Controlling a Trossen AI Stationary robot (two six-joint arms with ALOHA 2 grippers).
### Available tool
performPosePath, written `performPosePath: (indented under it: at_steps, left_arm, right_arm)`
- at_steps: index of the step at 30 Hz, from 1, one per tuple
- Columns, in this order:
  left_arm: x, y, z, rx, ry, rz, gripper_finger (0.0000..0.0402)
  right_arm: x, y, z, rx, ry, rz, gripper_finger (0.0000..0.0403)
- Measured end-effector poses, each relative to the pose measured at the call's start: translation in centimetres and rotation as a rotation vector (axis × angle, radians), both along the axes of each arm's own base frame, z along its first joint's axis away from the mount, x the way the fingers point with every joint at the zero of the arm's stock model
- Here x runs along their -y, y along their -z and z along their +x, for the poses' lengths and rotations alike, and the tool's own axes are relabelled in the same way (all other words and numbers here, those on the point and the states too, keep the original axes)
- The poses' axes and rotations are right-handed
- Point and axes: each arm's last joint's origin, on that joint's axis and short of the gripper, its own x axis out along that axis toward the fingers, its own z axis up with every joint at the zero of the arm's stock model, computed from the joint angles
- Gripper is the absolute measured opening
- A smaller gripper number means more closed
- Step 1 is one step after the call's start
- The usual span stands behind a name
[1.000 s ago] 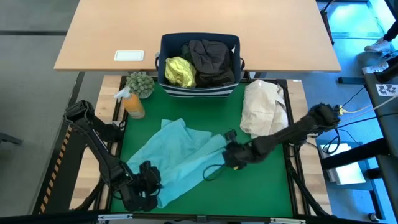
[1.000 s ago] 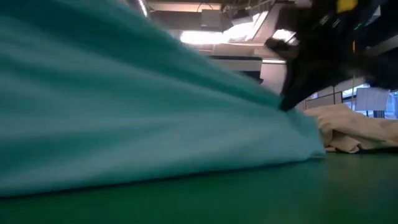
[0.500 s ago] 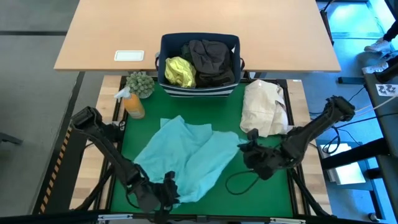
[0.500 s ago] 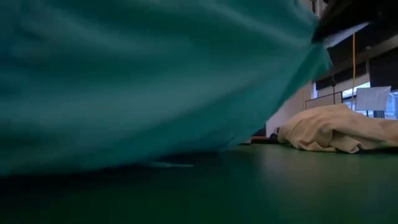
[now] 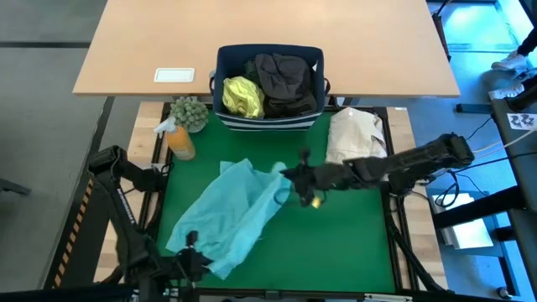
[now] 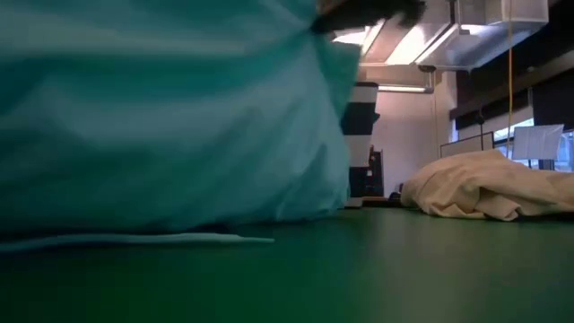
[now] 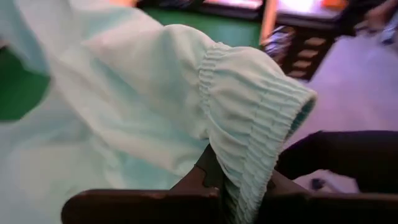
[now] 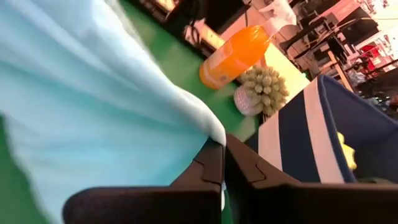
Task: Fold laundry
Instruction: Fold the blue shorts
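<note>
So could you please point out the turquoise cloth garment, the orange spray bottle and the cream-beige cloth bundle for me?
turquoise cloth garment (image 5: 231, 214): high view, middle of the spread fabric.
orange spray bottle (image 5: 179, 141): high view, on its orange body.
cream-beige cloth bundle (image 5: 352, 138): high view, centre of the heap.

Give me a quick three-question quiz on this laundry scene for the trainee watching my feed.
1. True or false: both grippers are shut on the turquoise garment.
2. Which stands nearest the orange bottle? A) small potted plant B) cream bundle C) white card
3. Fill in: the yellow-green shirt lies in the ____.

Key
1. True: the left gripper pinches an elastic cuff, the right gripper an edge.
2. A
3. navy bin, beside dark garments.
</note>
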Motion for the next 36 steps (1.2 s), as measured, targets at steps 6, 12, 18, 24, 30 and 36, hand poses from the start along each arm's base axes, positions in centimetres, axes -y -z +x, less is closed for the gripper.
performPosePath:
  at_steps: [6,12,18,24,30,36]
  left_arm:
    - [-2.5,0.7,-2.5,-0.297,-0.202,-0.042,0.0002]
    - [-4.3,1.7,-4.2,-0.626,-0.451,-0.083,0.0002]
    - [-4.9,3.0,-4.2,-0.702,-0.506,-0.083,0.0008]
    - [-6.2,5.7,-4.3,-0.89,-0.594,-0.077,0.0023]
    - [-6.6,6.5,-4.4,-0.941,-0.617,-0.076,0.0038]
    - [-6.8,6.4,-4.6,-1.033,-0.628,-0.07,0.0069]
  right_arm:
    - [3.4,2.8,3.6,0.043,-0.02,0.066,0.0]
    - [5.2,7.5,6.5,-0.005,-0.045,0.124,0.0]
    - [6.3,10.6,9.5,-0.074,-0.018,0.129,0.0]
    - [6.3,12.3,12.1,-0.16,-0.01,0.132,0.0]
    - [6.6,12.4,13.1,-0.179,0.072,0.101,0.0001]
    - [6.7,11.5,13.3,-0.182,0.118,0.08,0.0038]
